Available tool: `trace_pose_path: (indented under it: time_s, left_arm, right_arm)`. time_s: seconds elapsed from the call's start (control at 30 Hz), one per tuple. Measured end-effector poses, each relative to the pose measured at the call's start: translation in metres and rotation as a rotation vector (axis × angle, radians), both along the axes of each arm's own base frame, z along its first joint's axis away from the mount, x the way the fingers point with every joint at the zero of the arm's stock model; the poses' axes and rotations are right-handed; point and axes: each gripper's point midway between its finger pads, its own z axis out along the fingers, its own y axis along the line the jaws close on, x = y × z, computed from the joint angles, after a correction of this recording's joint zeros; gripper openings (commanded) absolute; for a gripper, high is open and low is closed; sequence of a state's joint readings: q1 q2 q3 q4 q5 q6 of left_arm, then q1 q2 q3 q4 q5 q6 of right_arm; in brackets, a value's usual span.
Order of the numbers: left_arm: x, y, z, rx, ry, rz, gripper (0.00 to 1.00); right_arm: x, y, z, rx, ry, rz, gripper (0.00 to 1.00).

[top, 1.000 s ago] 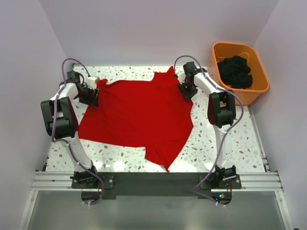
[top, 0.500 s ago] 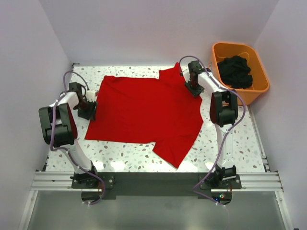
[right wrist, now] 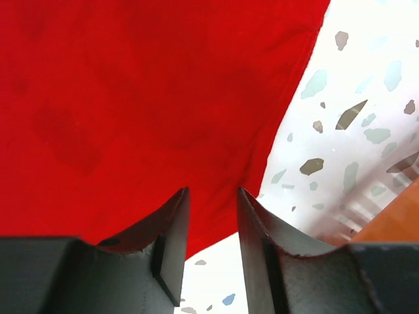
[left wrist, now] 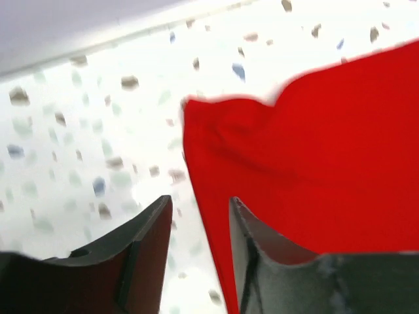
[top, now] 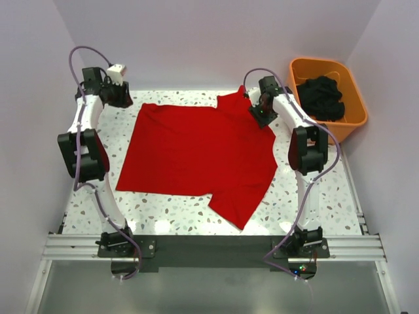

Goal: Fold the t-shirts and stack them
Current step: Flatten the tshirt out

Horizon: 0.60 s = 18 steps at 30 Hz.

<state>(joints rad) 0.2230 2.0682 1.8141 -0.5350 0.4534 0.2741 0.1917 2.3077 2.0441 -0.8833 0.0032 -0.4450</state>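
Hovering with left fingers [left wrist: 141, 255] apart and empty, the shirt [top: 196, 160] corner just ahead of them, and right fingers [right wrist: 170, 248] apart above that shirt's edge, cloth spread flat on the counter [top: 314, 196].

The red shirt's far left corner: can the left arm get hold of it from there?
Probably yes. The left gripper hangs open close by that corner of the t-shirt, with nothing standing between them.
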Motion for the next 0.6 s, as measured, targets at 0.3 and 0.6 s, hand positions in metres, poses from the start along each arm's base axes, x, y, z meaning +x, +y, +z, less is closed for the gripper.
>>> trace_pose_path:
  time_s: [0.3,0.6]
  left_arm:
    - [0.072,-0.034,-0.059,-0.154,-0.038,-0.013,0.31]
    - [0.098,-0.059,-0.094,-0.164,-0.034,0.023,0.24]
  right_arm:
    - [-0.022,0.006,-0.001,0.039,0.056,0.01,0.3]
    - [-0.046,0.003,-0.022,0.03,0.147,0.008,0.29]
